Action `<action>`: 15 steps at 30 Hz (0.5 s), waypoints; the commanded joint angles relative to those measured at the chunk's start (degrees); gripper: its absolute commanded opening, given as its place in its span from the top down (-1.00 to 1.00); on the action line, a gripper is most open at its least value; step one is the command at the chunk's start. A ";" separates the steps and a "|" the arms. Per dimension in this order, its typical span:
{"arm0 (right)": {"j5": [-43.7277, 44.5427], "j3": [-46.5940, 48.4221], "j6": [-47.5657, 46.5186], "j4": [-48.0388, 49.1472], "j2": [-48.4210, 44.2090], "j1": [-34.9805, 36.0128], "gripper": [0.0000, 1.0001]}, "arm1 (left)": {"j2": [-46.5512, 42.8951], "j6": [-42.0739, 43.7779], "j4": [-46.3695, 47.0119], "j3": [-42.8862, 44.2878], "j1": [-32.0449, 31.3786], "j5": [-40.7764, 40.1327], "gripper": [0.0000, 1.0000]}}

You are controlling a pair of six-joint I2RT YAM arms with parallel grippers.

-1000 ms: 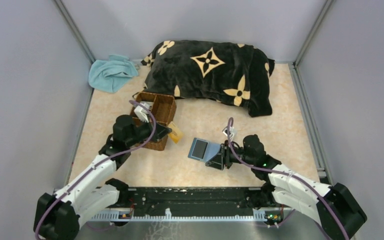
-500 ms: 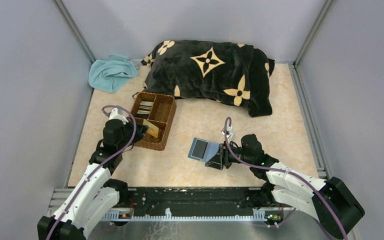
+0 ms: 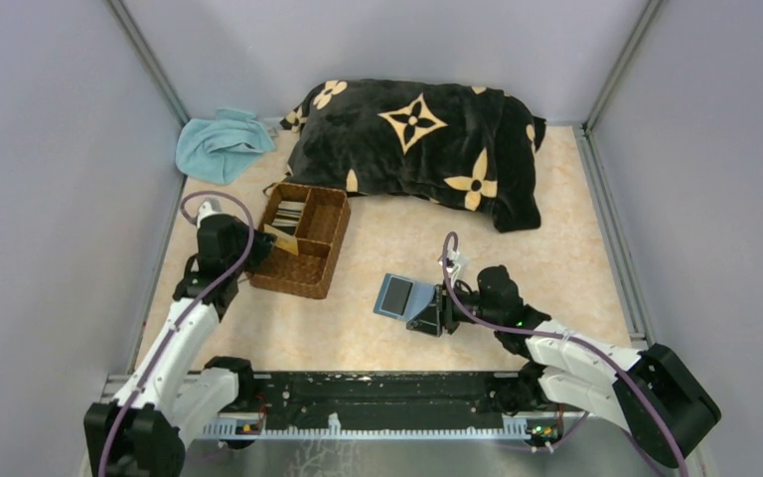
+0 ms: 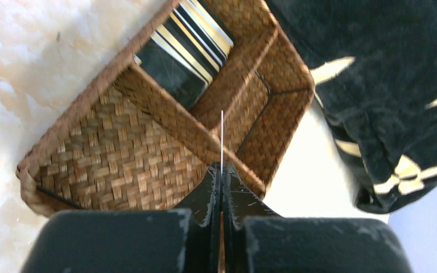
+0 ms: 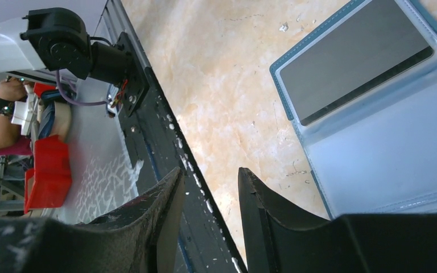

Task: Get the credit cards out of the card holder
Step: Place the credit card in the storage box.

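Note:
The teal-blue card holder (image 3: 412, 298) lies open on the table, with a dark grey card (image 3: 394, 294) on its left half. The right wrist view shows it (image 5: 387, 153) and that grey card (image 5: 353, 57). My right gripper (image 3: 435, 316) is open and empty at the holder's near right edge, its jaws (image 5: 210, 173) apart over the bare table. My left gripper (image 3: 258, 238) is shut on a thin tan card (image 3: 280, 237) above the brown woven tray (image 3: 308, 288). In the left wrist view the card (image 4: 222, 136) is edge-on between the shut fingers (image 4: 222, 166). Several striped cards (image 4: 185, 54) lie in the tray's far compartment.
A black pillow with tan flowers (image 3: 417, 149) lies at the back, close to the tray (image 4: 91, 94). A light blue cloth (image 3: 221, 144) sits in the back left corner. The black mounting rail (image 3: 378, 393) runs along the near edge. Grey walls enclose the table.
My left arm has swung left and back, carrying the tan card from the tray's right side to above the tray. The right gripper and the card holder have hardly moved.

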 commanded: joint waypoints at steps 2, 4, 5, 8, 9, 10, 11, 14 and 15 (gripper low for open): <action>-0.66 -0.19 -0.25 4.83 0.00 0.38 0.19 | 7.39 -2.97 4.64 4.21 7.58 9.20 1.00; -0.50 -0.49 -0.33 4.81 -0.13 0.38 0.19 | 10.61 -3.88 5.99 5.16 10.21 13.24 1.00; -0.34 -0.58 -0.38 4.82 -0.14 0.41 0.19 | 12.02 -4.26 6.74 5.52 11.29 14.57 1.00; -0.13 -0.75 -0.64 4.63 -0.05 0.37 0.20 | 15.30 -4.52 8.63 6.91 13.89 16.69 1.00; -0.06 -0.77 -0.64 4.68 -0.05 0.41 0.20 | 16.36 -4.41 9.41 7.40 14.52 17.69 1.00; 0.07 -0.86 -0.65 4.79 -0.07 0.43 0.19 | 17.80 -4.21 9.90 8.26 15.13 19.32 1.00; 0.12 -0.87 -0.60 4.77 -0.10 0.38 0.20 | 19.36 -4.06 9.79 9.27 15.64 21.05 1.00; 0.52 -0.86 -0.81 4.75 0.15 0.37 0.20 | 23.94 -4.76 11.97 10.77 17.02 27.35 1.00; 0.61 -0.86 -0.79 4.79 0.33 0.36 0.20 | 24.94 -5.11 12.83 11.05 17.28 28.92 1.00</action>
